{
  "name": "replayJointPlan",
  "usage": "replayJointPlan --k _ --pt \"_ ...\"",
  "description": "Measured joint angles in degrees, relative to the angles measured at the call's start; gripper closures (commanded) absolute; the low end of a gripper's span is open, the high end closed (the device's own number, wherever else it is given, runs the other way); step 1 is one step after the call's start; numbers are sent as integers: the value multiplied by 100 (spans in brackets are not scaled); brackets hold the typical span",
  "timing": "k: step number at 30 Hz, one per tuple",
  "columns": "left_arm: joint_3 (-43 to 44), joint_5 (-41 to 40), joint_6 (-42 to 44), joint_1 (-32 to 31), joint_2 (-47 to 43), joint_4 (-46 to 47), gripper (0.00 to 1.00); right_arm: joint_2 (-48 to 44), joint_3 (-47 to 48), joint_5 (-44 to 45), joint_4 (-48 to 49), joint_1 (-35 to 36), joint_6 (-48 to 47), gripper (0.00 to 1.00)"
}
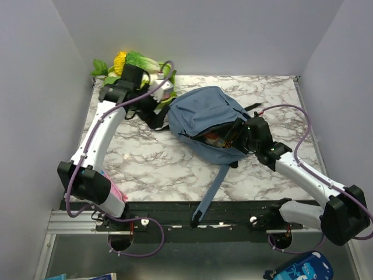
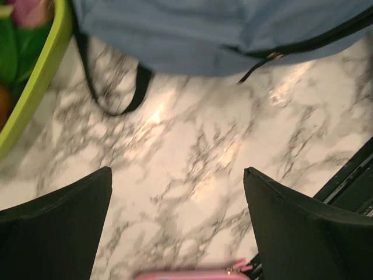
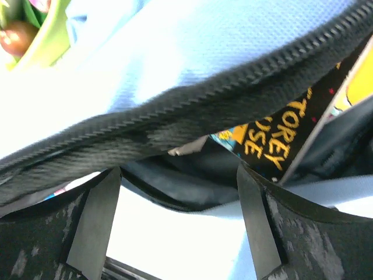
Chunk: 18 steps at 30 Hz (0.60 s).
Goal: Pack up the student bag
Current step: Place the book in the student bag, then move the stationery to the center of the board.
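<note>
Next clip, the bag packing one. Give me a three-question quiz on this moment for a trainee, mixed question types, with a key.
1. True or false: the left end effector is shut on the student bag.
2. Where is the right end effector? A: at the bag's open zip mouth. B: parked by its base. C: raised high, clear of everything.
3. In the right wrist view, what shows inside the bag?

Key
1. False. It is open over the marble table, holding nothing.
2. A.
3. A book with yellow lettering on a black cover.
</note>
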Motion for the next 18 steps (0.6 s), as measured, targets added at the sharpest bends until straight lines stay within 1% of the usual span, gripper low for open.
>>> replayJointPlan --k 4,6,8,9,10,13,16,18 --pt "-527 -101 68 1261 -529 -181 1 -291 74 -101 -761 105 -286 10" --pt "-1043 -234 11 1996 -911 -173 1 -529 125 -111 -1198 203 -433 9" --pt "-1652 -448 -4 2481 -1331 -186 1 -791 280 -103 -1735 328 -568 6" --pt "-1932 -516 7 2653 -1530 -221 1 -918 374 -79 -2009 400 -625 1" --pt "-2317 -619 72 2859 -1810 -205 1 -1054 483 -35 -2277 492 -678 0" --pt "-3322 -890 391 3591 -2677 -446 1 -1504 811 151 -2973 802 -835 1" --pt "-3812 -1038 837 4315 -3206 -669 1 -1757 1169 321 -3501 1071 -964 0" --pt "-4015 -1047 1237 4715 -3340 -778 5 -1766 1351 398 -3685 1185 -1075 0"
